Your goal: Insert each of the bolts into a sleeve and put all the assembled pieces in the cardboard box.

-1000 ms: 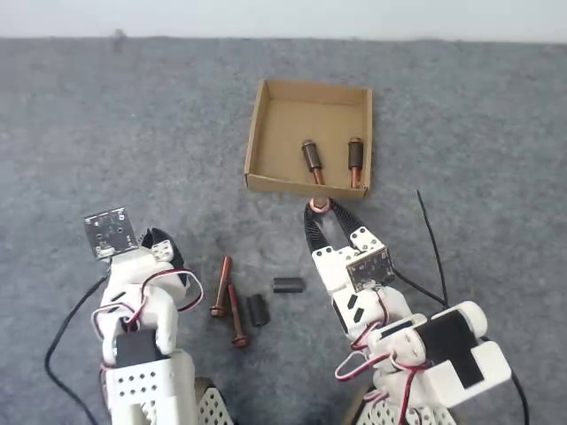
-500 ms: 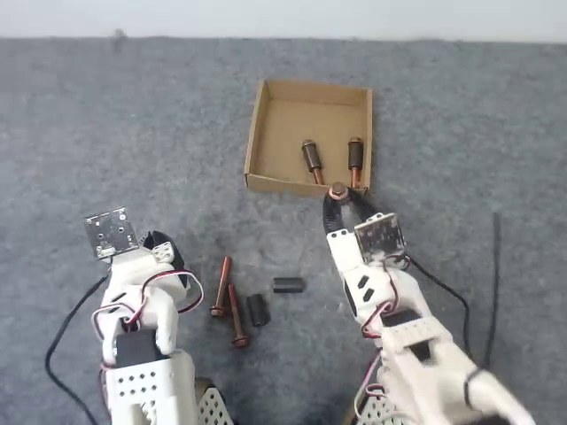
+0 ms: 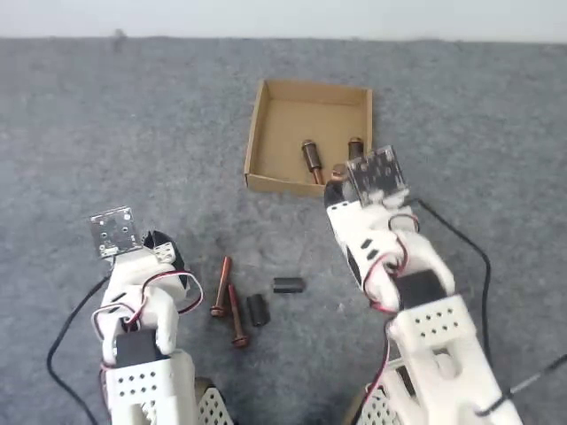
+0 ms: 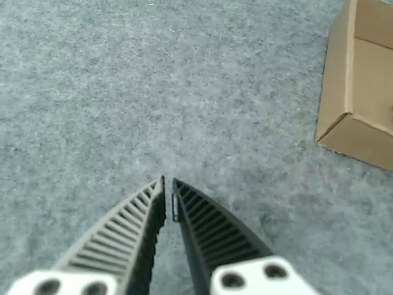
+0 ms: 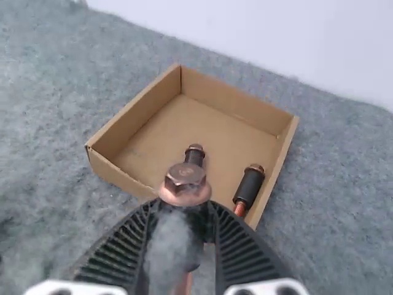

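Grey carpet (image 3: 133,115), bolt (image 5: 184,179) carried forward to cardboard box (image 3: 310,87)

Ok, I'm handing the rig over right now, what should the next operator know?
Left gripper: shut, empty, over the carpet short of the box.
Right gripper: shut on a bolt, seemingly sleeved, at the box's near wall.
Done: two assembled pieces lie in the box.
Left: drop the held one in. Then the two loose bolts and two sleeves on the carpet need joining and boxing.
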Action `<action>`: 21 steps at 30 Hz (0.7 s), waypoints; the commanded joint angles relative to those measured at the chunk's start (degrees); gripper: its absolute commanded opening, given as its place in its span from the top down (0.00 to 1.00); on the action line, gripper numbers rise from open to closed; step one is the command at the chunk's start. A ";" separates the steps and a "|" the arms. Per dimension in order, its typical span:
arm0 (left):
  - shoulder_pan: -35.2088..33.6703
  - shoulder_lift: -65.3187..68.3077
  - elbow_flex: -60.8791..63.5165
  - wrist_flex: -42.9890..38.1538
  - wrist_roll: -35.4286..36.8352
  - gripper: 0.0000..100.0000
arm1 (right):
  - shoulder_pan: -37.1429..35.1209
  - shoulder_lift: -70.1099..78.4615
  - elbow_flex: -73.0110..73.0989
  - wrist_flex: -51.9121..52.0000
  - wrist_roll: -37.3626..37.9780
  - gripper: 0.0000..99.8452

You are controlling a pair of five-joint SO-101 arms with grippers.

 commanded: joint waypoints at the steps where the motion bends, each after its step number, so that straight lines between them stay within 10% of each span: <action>1: -0.09 -1.23 -0.66 0.18 -0.53 0.98 | 0.92 6.81 -13.19 6.73 0.53 0.99; 21: -0.44 -1.23 -0.66 0.26 -0.53 0.98 | 3.38 56.22 -55.56 20.88 0.62 0.99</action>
